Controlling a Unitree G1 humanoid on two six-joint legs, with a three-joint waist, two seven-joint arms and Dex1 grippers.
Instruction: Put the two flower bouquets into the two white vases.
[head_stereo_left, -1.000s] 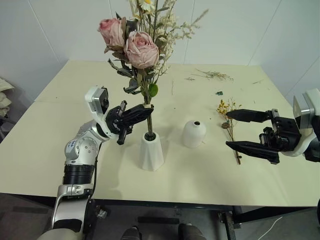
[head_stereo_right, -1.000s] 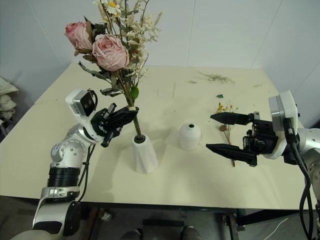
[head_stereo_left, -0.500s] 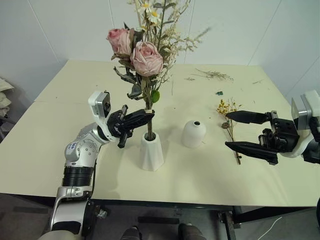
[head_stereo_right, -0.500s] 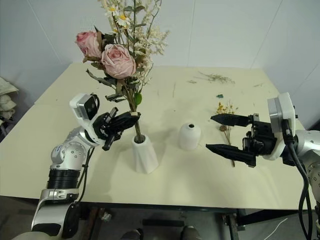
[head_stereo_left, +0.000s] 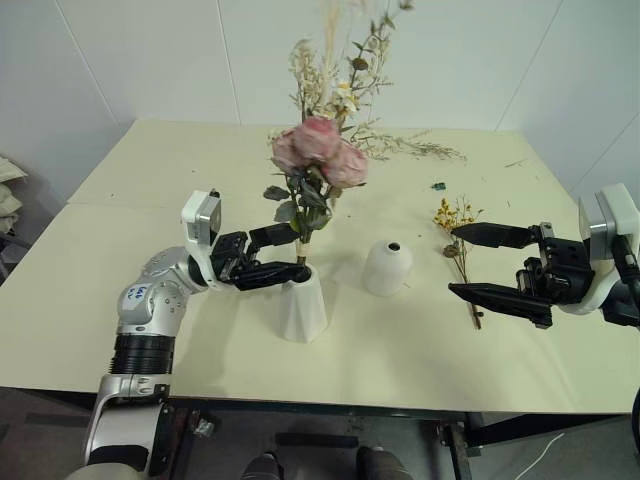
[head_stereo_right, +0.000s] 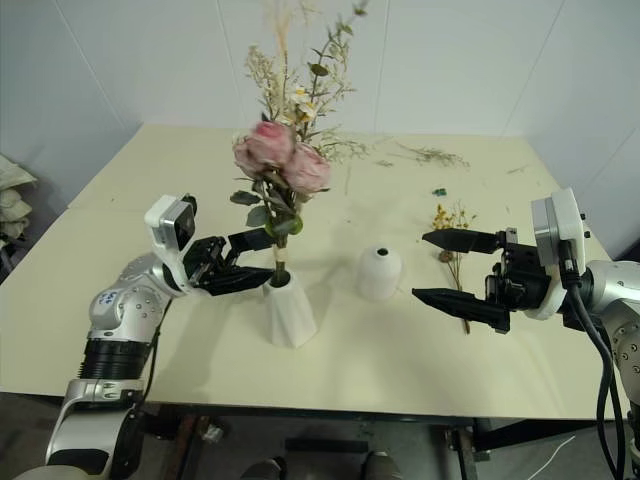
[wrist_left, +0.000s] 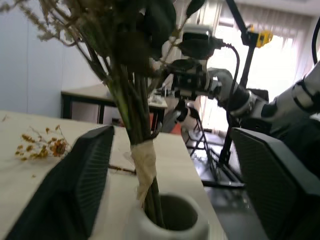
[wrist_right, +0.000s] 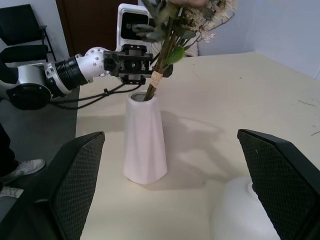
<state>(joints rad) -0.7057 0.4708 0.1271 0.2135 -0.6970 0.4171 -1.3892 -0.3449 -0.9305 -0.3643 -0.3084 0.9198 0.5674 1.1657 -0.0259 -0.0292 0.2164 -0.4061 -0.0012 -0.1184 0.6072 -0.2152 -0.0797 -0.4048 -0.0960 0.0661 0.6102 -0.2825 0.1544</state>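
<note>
Left gripper (head_stereo_left: 285, 255) let go: a sec ago its black fingers were clamped on the stems, now they stood apart, one each side of the stem bundle just above the tall vase's mouth, w/ gaps showing in the left wrist view. The big bouquet (head_stereo_left: 318, 160) dropped deeper into the tall vase (head_stereo_left: 302, 305); the roses that rode high near the top of frame sat much lower & leaned toward 1 o'clock. Right gripper (head_stereo_left: 480, 262) hadn't budged, fingers wide apart, nothing between them.

Nearest the robot, at about 6 o'clock on the table (head_stereo_left: 150, 180), the tall vase: matte white, faceted, tapering up to a wide round mouth. Stems ran into it, bound w/ a wrap of pale tape (wrist_left: 144, 159) right above the rim. Just beyond, toward 3 o'clock of it, the short vase (head_stereo_left: 388, 267): smooth, round-bodied, matte white, tiny dark hole on top, empty. Further toward 3 o'clock the small sprig (head_stereo_left: 457, 235) lay flat on the tabletop beside the right gripper's fingers: thin brown stem, crumbly yellow-orange heads. Tabletop was pale cream, smooth.

Up top, bouquet showed two soft pink roses, small white daisies, dark green leaves & wispy pale grasses. Far edge, around 1 o'clock, loose greyish dried twigs (head_stereo_left: 430, 150) lay scattered.
</note>
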